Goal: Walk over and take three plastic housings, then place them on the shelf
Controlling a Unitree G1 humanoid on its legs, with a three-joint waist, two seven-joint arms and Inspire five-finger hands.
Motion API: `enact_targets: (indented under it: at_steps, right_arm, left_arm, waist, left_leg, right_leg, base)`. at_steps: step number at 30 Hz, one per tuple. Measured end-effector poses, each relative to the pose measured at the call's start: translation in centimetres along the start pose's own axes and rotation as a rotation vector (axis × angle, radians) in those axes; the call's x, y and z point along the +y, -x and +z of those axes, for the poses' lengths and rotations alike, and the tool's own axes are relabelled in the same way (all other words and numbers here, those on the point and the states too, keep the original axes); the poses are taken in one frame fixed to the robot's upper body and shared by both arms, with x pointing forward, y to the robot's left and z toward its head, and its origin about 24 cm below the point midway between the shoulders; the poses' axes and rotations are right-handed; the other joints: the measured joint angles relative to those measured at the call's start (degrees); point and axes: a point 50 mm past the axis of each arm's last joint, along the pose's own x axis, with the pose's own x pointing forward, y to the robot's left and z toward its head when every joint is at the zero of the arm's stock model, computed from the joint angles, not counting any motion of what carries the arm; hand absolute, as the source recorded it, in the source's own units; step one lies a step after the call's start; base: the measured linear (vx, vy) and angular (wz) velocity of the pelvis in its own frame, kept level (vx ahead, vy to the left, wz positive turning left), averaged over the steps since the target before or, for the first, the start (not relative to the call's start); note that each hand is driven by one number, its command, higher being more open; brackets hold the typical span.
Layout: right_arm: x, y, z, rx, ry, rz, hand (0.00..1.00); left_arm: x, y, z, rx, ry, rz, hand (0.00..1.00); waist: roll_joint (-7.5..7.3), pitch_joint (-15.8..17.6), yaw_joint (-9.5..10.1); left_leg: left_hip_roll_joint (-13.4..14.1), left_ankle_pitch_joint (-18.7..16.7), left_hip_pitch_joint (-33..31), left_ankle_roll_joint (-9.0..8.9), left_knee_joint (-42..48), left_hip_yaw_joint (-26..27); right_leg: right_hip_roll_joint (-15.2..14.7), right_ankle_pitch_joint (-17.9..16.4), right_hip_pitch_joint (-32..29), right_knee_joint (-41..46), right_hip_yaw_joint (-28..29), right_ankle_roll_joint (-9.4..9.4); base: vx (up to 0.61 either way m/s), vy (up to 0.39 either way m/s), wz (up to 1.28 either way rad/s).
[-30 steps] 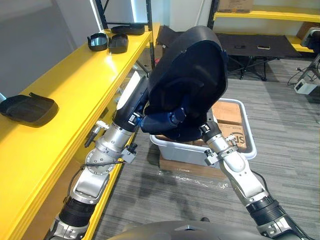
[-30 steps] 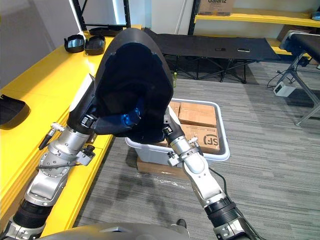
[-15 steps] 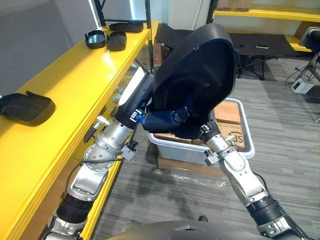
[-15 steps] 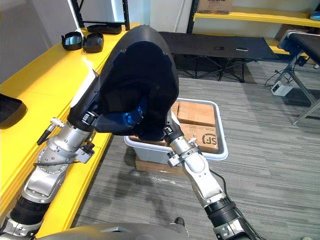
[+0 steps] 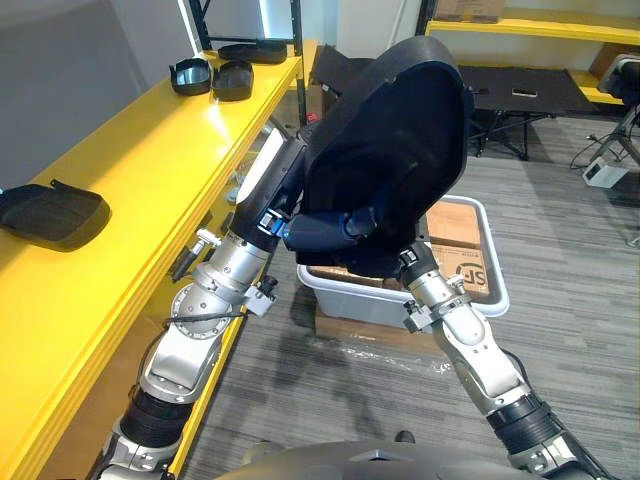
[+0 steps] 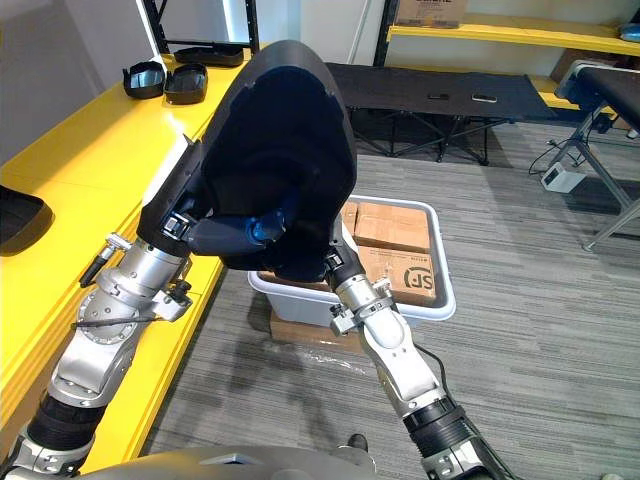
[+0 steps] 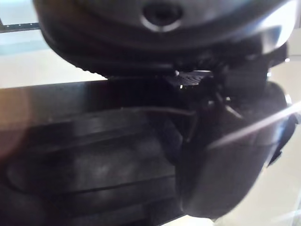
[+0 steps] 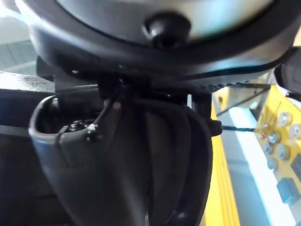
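Observation:
A large black plastic housing (image 5: 395,140), hollow side toward me, is held up between both arms above the white bin (image 5: 496,290). My left hand (image 5: 325,228) reaches into the hollow from the left, its dark blue fingers curled against the inner wall. My right hand (image 5: 393,264) is tucked under the housing's lower edge, with only the wrist clear of it. On the yellow shelf (image 5: 150,150) to the left lies another black housing (image 5: 55,212). Smaller black parts (image 5: 213,78) rest at its far end.
The bin stands on a flat carton on the grey floor and holds cardboard boxes (image 5: 455,228). A black folding cot (image 5: 520,92) and a yellow rack (image 5: 530,25) stand at the back. The shelf top is bare between the near housing and the far parts.
The housing has risen a little and moved to the right over the bin. My left hand's fingers have shifted inside the hollow. The view has also shifted slightly.

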Motion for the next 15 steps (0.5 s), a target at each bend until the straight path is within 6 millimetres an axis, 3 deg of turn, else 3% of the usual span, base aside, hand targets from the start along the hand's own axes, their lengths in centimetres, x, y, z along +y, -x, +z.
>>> enact_targets:
  at_steps: [15]
  right_arm:
    - [0.5,0.3,-1.0,0.056,-0.018,-0.017,0.00]
  left_arm:
    - [0.5,0.8,-2.3,0.075,0.254,0.051,1.00]
  waist:
    - [0.24,0.6,-0.13]
  left_leg:
    - [0.0,0.0,0.0,0.00,0.0,0.1]
  right_leg:
    - [0.0,0.0,-0.1,0.0,0.2,0.03]
  base:
    - [0.00,0.000,0.00]
